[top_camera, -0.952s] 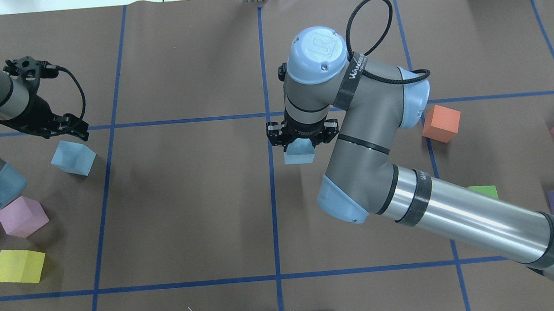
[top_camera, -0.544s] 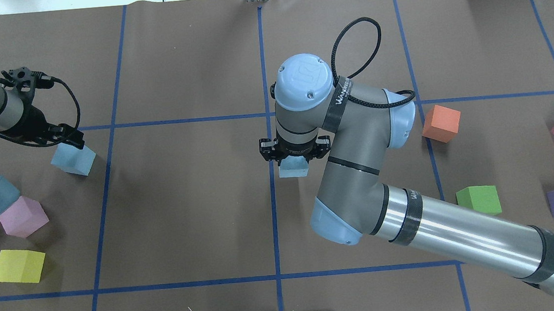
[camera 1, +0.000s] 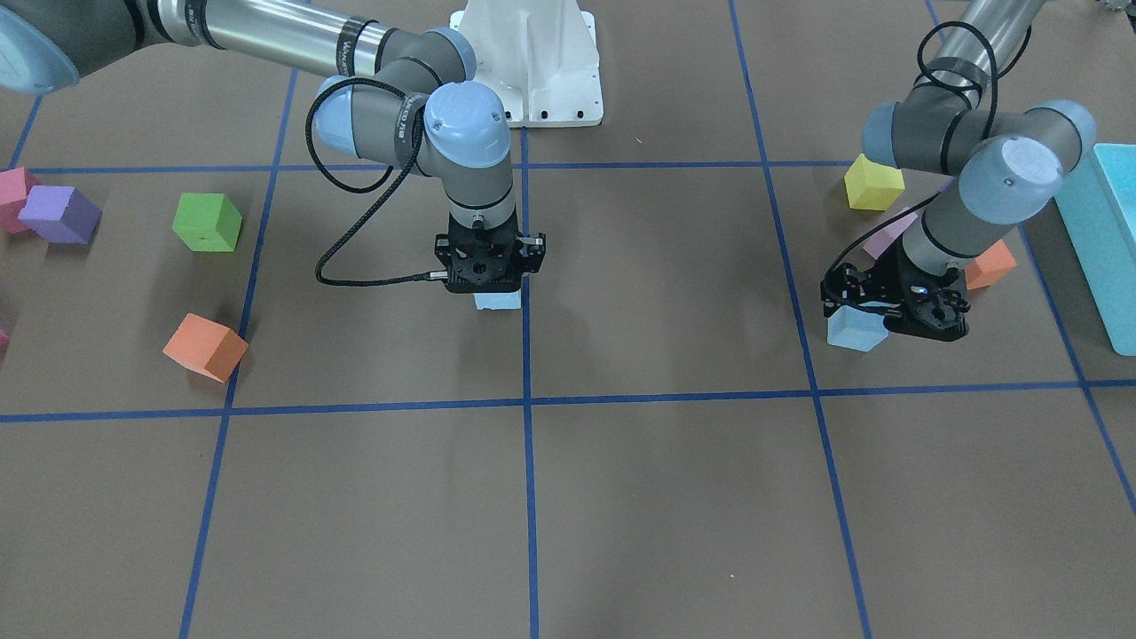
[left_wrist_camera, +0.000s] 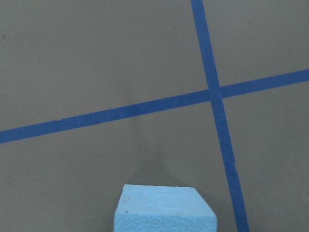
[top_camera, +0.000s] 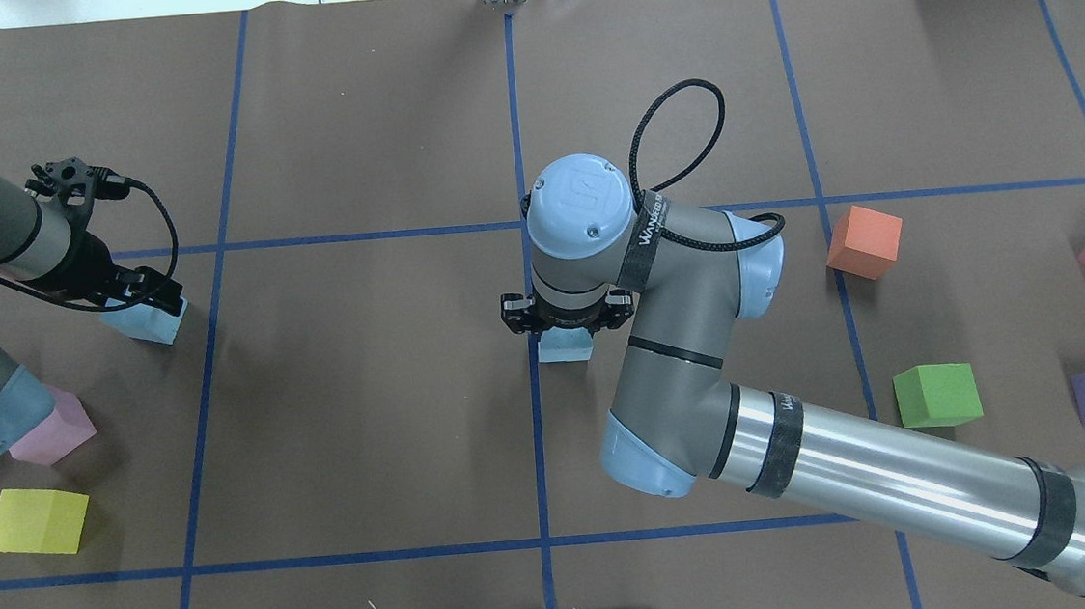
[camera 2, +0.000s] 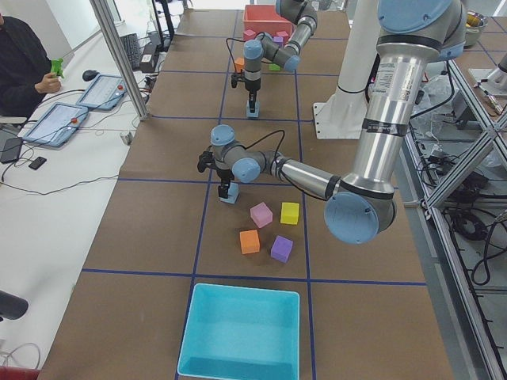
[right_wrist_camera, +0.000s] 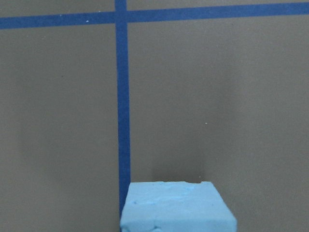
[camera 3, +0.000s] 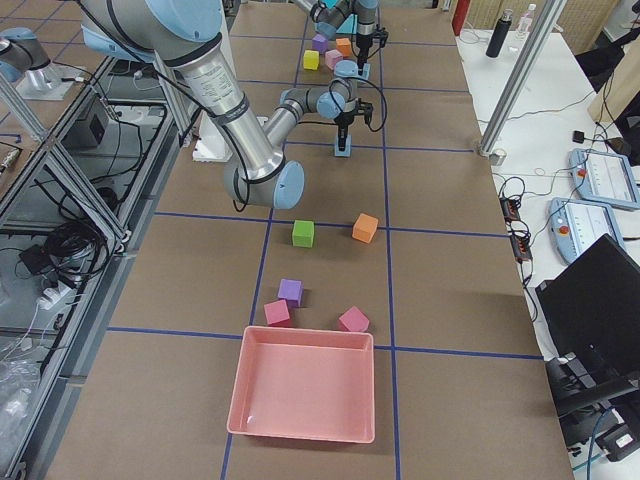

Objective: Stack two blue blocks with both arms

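**A:** Where are the two blocks?

**B:** The centre blue block is down at the brown tabletop, just right of the middle tape line. It sits under the right end effector, whose fingers are closed on it. The left blue block is far to the left, under the left end effector. That one's body hides its fingers, so I cannot tell how wide they stand.

**A:** Which way do they point?

**B:** Both are cubes, so no long axis. The centre one lies square to the tape; the left one is turned askew.

**A:** What do the wrist views add?

**B:** Texture — matte, pitted foam with soft edges, which the overhead misses. The side views show the trays — a turquoise tray at the left end, a pink tray at the right.
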`<state>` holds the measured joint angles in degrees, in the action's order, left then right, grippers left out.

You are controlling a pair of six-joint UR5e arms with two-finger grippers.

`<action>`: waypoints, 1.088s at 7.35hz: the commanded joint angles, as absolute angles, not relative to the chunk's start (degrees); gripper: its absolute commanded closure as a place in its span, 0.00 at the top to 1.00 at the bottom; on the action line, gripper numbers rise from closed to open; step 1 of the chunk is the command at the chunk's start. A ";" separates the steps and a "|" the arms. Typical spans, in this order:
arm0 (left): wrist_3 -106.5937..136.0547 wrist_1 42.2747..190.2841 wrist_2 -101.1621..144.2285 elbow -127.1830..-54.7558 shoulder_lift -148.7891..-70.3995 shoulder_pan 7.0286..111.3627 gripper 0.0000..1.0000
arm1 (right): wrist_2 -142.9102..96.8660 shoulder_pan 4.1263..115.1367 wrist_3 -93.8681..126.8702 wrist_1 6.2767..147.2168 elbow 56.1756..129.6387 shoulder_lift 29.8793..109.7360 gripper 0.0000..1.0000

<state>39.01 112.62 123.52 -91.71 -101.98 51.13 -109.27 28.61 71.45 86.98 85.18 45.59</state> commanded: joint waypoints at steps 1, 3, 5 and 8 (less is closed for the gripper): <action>38.50 112.41 123.49 -91.23 -102.13 51.06 0.93 | -109.07 28.56 71.54 86.75 84.99 45.53 0.49; 38.50 112.41 123.49 -90.53 -102.22 50.80 0.93 | -109.07 28.56 72.85 86.75 84.55 43.78 0.49; 38.50 112.50 123.49 -90.53 -102.22 50.80 0.94 | -109.07 28.56 72.95 86.75 82.10 41.67 0.49; 38.50 112.50 123.49 -90.53 -102.22 50.80 0.94 | -108.28 28.56 73.04 84.48 80.17 41.40 0.59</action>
